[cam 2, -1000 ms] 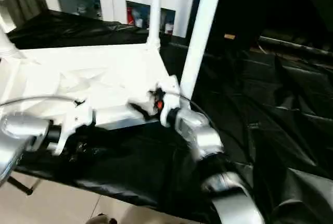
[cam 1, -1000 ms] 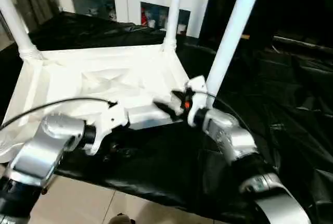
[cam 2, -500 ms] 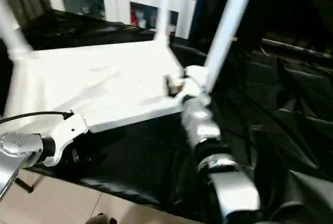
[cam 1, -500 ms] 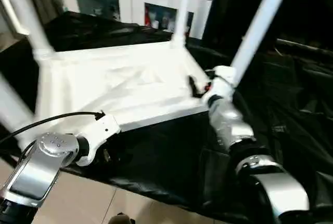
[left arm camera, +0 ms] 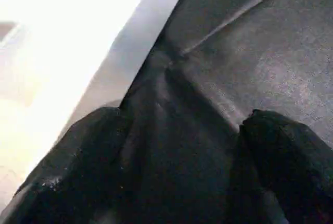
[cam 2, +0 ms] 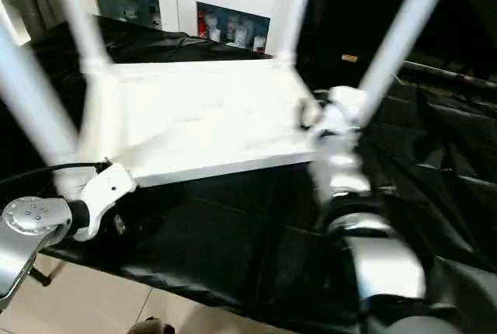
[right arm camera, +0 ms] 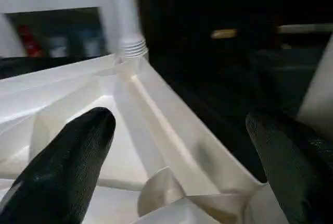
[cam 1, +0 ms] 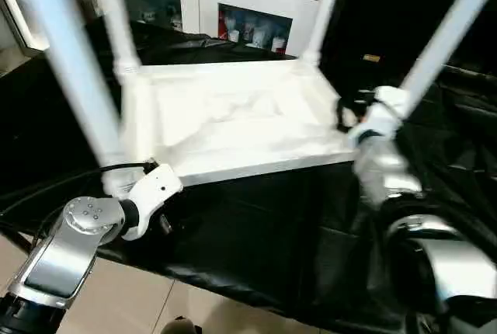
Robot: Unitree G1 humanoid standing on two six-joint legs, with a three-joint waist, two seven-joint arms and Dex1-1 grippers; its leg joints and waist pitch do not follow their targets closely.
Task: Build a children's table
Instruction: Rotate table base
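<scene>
The children's table [cam 1: 233,116] lies upside down on black sheeting, its ribbed underside facing up. Its legs stand upright in the corner sockets: a near left leg [cam 1: 74,70], a far left leg [cam 1: 116,23], a far right leg [cam 1: 322,8] and a near right leg [cam 1: 446,31]. My left gripper [left arm camera: 182,117] is open over the black sheeting, just in front of the table's front rim near the left corner, holding nothing. My right gripper [right arm camera: 179,120] is open at the near right corner, its fingers [right arm camera: 78,151] spread either side of the rim without closing on it.
A white cabinet with glass doors [cam 1: 233,8] stands behind the table. Crumpled black sheeting [cam 1: 256,225] covers the work surface and drops off at its front edge to a beige floor [cam 1: 155,303]. A black cable [cam 1: 70,179] loops from my left wrist.
The table has shifted and turned, bringing the near left leg into the picture. My left gripper has come away from the table's front rim and opened wider. The right gripper stays open at the near right corner.
</scene>
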